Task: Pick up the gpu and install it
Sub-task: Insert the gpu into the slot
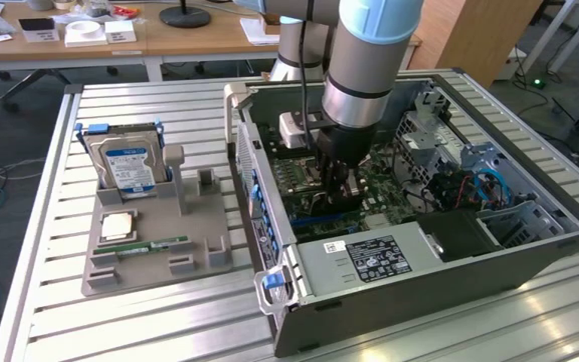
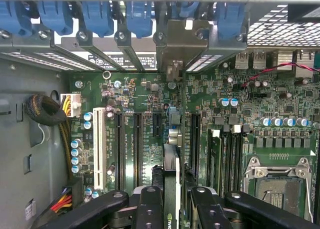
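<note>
Black gpu (image 2: 171,164) in claw (image 2: 173,205), inside case (image 1: 451,290)

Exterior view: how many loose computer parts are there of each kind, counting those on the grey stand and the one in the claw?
hard drive: 1
processor chip: 1
memory stick: 1
graphics card, gripped by the claw: 1
Total: 4
</note>
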`<state>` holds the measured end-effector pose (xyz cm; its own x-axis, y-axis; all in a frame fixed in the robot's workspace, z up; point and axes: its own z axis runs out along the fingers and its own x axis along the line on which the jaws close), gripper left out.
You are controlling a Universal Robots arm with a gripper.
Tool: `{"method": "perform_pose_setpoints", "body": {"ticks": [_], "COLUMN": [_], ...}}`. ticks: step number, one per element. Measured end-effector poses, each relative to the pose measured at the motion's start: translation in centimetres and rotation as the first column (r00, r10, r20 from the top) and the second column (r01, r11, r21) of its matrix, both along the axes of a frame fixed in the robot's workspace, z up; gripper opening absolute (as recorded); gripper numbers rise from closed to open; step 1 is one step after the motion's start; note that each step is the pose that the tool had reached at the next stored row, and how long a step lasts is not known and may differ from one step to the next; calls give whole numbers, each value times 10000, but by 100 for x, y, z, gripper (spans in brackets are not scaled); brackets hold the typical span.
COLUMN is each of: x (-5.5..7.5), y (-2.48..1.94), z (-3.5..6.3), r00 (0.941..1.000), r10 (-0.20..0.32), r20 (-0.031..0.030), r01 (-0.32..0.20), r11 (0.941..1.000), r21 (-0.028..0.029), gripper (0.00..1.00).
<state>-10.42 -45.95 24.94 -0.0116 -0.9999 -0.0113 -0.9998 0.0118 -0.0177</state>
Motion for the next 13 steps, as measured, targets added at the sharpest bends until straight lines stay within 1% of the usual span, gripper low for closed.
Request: {"method": "perform_pose_setpoints", "body": {"ticks": [7, 11, 13], "x": [-9, -20, -19], "y": [0, 0, 0], "z": [0, -1, -3], "r00": [10000, 10000, 9999], "r10": [-1, 0, 2], "r20": [38, 93, 111], "r01": [1, 0, -2], "r11": [10000, 10000, 10000], "r21": [0, -1, -1], "gripper": [26, 26, 26]}}
